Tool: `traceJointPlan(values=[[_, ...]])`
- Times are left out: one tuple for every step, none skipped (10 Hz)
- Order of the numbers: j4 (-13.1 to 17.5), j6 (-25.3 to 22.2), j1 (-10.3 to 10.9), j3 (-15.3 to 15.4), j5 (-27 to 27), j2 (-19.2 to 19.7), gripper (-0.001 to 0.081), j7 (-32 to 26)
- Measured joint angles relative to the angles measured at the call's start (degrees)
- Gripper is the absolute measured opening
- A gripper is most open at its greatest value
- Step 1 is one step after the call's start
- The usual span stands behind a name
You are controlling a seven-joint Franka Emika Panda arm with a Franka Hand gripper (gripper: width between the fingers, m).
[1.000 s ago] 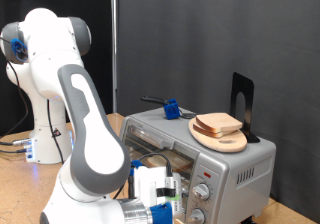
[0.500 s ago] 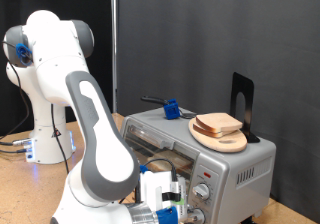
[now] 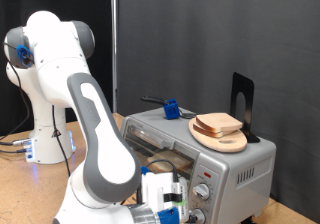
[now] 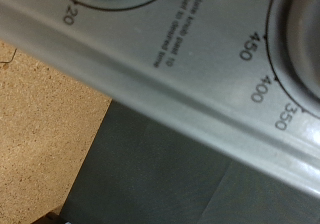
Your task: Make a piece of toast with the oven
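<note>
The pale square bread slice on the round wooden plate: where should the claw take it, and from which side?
Grip the pale square bread slice by two opposite crust edges, coming from above. It lies flat on the round wooden plate atop the silver toaster oven, so only its edges are open to fingers.

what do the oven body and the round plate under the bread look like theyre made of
The oven body looks like brushed silver metal, judging by its dull grey sheen and printed dial numbers in the wrist view. The plate looks like pale unpainted wood, matte and tan, though the grain is too small to confirm.
</note>
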Motion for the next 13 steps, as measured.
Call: traceJointPlan(values=[[0.0,0.0,0.0,0.0,0.0,0.0,0.0005,0.0],[0.0,0.0,0.0,0.0,0.0,0.0,0.0002,0.0],[0.0,0.0,0.0,0.0,0.0,0.1,0.0002,0.0],[-0.1,0.0,0.0,0.0,0.0,0.1,0.0114,0.0],[-0.1,0.0,0.0,0.0,0.0,0.1,0.0262,0.0],[-0.2,0.1,0.0,0.0,0.0,0.1,0.0262,0.0],[-0.2,0.1,0.0,0.1,0.1,0.1,0.0438,0.0],[-0.2,0.1,0.1,0.4,0.1,0.1,0.0438,0.0],[-0.2,0.1,0.1,0.7,0.2,0.1,0.0606,0.0],[-0.2,0.1,0.1,1.0,0.2,0.1,0.0753,0.0],[-0.2,0.2,0.1,1.0,0.2,0.1,0.0753,0.0],[-0.2,0.2,0.1,1.0,0.2,0.1,0.0798,-0.2],[-0.2,0.2,0.1,1.0,0.2,0.1,0.0798,-0.3]])
